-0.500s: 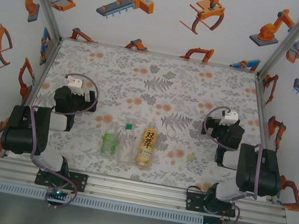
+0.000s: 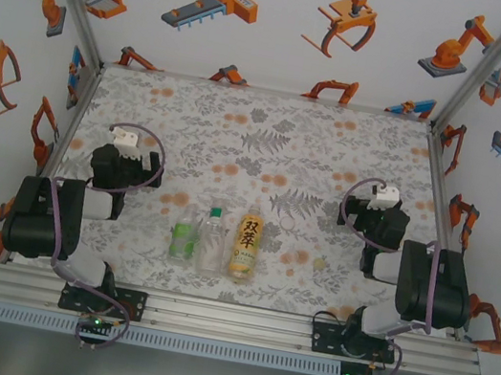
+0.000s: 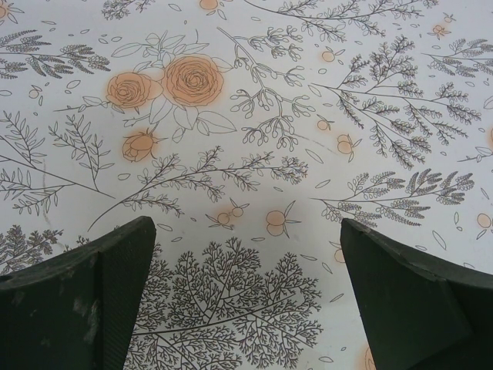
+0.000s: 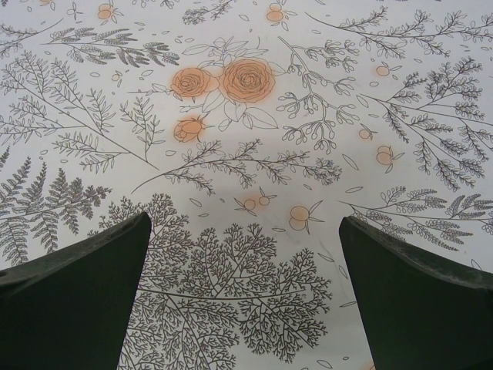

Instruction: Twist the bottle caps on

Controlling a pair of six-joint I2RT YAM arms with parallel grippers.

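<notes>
Three bottles stand in a row near the table's front middle: a short green-tinted bottle (image 2: 183, 240), a clear bottle (image 2: 211, 247) and an amber bottle (image 2: 247, 241) with a yellow label. A green cap (image 2: 216, 212) sits at the clear bottle's top and none at the amber one's; how tight it is I cannot tell. My left gripper (image 3: 246, 235) hangs open over bare tablecloth, left of the bottles. My right gripper (image 4: 245, 231) is open too, over bare cloth to their right. Nothing lies between either pair of fingers.
The left arm (image 2: 112, 173) and the right arm (image 2: 382, 225) are folded back near their bases on either side of the row. The flowered tablecloth (image 2: 268, 142) runs back to white walls with robot pictures. An aluminium rail (image 2: 227, 319) lines the near edge.
</notes>
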